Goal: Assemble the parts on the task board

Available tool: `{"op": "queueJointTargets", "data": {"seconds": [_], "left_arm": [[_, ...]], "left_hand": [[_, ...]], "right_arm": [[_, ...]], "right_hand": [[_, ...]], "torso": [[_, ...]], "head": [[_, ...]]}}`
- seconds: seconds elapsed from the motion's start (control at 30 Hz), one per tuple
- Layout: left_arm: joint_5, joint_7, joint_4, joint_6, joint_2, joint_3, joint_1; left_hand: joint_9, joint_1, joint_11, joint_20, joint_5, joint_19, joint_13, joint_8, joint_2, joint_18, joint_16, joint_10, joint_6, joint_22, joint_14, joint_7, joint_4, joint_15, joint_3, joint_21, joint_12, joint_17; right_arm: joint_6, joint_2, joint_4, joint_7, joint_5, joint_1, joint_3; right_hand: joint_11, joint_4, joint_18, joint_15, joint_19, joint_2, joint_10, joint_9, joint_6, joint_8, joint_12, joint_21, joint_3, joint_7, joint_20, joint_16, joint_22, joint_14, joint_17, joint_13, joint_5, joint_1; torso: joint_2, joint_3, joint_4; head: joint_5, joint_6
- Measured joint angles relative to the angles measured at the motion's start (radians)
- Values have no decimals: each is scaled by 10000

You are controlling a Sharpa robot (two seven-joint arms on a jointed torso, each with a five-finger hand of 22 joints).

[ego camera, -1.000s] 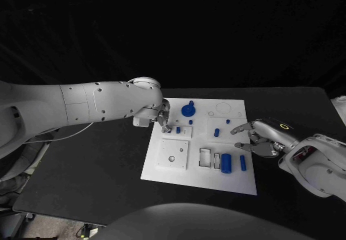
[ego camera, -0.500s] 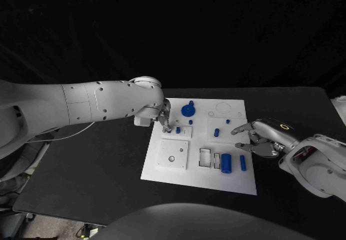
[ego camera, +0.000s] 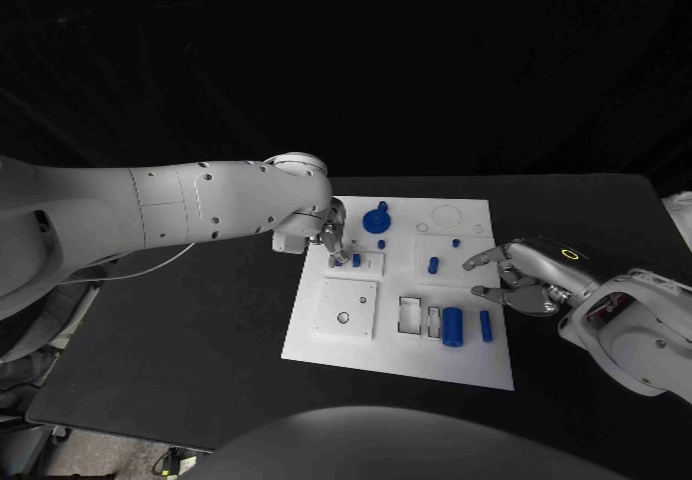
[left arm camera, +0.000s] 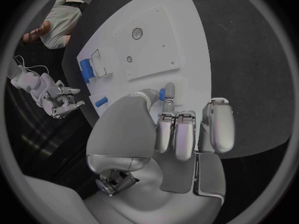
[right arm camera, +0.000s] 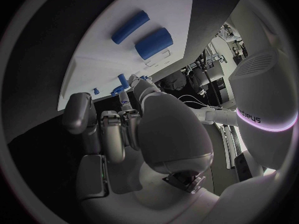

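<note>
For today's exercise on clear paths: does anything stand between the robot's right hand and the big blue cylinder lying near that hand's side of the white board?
Nothing visible does. The right hand hovers at the white board's edge, holding nothing, and only bare board lies between it and the big blue cylinder. A thinner blue peg lies beside the cylinder, off the direct line.

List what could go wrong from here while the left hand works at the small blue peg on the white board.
1. The left hand pinches a small blue peg at its fingertips; a hold that slight could let the peg tilt or slip.
2. The left hand's fingers hover over the white task board, which looks loose on the table and might shift.
3. The right hand hovers beside the board with fingers apart, near the short blue cylinder; a drift could knock it.
</note>
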Motion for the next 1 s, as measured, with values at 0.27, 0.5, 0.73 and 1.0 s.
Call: {"op": "queueJointTargets", "data": {"seconds": [0.27,0.5,0.73,1.0], "left_arm": [[54,18,-1,87,21,-6,-16],[54,43,17,77,-18,-4,-17],[49,65,64,17,-97,-9,-27],[37,75,102,-72,-175,-13,-34]], "left_hand": [[69,-2,-18,31,-1,-41,0,36,2,-3,0,23,57,0,0,-55,-23,0,49,-18,-1,-1],[182,-68,-12,31,-3,-41,0,38,16,-4,0,46,34,0,0,-107,-27,0,54,-18,-1,-2],[276,-175,-12,31,89,-41,0,94,-11,-5,0,47,34,0,0,-107,-45,0,72,-18,0,-2],[312,-187,-10,31,89,-41,0,94,-24,-5,0,48,35,0,0,-108,-72,0,98,-75,-1,-3]], "right_arm": [[16,0,-6,-3,-1,-9,-2],[27,-6,-14,-6,-2,-16,-3],[46,0,-37,-12,-2,-42,-5],[61,-4,-44,-17,-1,-82,-8]], "right_hand": [[0,0,0,0,-2,0,0,1,0,0,0,-28,0,0,2,0,4,0,8,0,-1,0],[0,0,1,0,-36,0,0,8,0,0,1,-49,0,0,37,0,3,0,8,0,-1,0],[37,0,0,0,-73,0,-37,7,0,0,-52,-117,0,0,0,-4,2,0,7,0,-2,0],[73,2,0,0,-109,0,-73,6,0,0,-100,-175,1,0,36,-101,1,0,6,0,-3,0]], "torso": [[-1,1,0],[1,1,-4],[2,5,-3],[6,5,-4]], "head": [[24,0],[53,0],[89,0],[112,0]]}}
